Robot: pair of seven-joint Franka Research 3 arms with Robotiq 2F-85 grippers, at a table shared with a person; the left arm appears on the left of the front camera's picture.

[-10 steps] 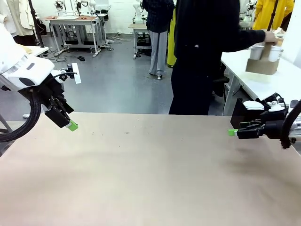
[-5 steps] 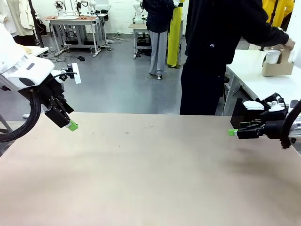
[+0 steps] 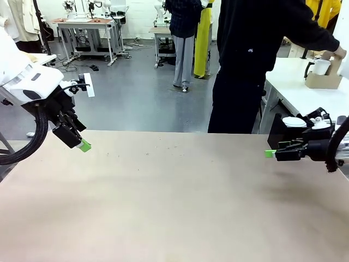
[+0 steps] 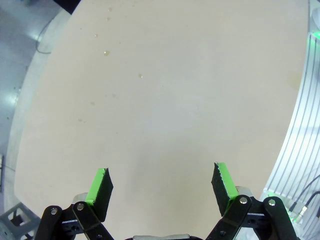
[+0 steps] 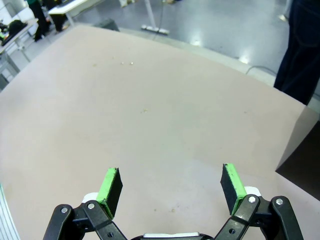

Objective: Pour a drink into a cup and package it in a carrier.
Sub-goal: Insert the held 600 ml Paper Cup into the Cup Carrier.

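The table [image 3: 174, 207] is a broad tan surface in the foreground, with a few small specks on it near its far edge. The left gripper [image 3: 82, 143] hangs above the table's left side, angled down and inward; in the left wrist view its 2 green pads [image 4: 100, 186] stand wide apart with only bare tabletop between them. The right gripper [image 3: 271, 153] hovers over the right side, pointing level toward the middle, and in the right wrist view its pads [image 5: 111, 186] are likewise spread wide and hold nothing.

Beyond the table's far edge a person [image 3: 256, 54] in dark clothes stands turned to the right, an arm stretched out to a white side table [image 3: 297, 95]. There the person's hand [image 3: 339, 53] rests at the carrier [image 3: 322, 81], a low brown cardboard box, with a white cup [image 3: 320, 66] sitting in it. Carrier and cup are well apart from both grippers, far behind and above the right one.
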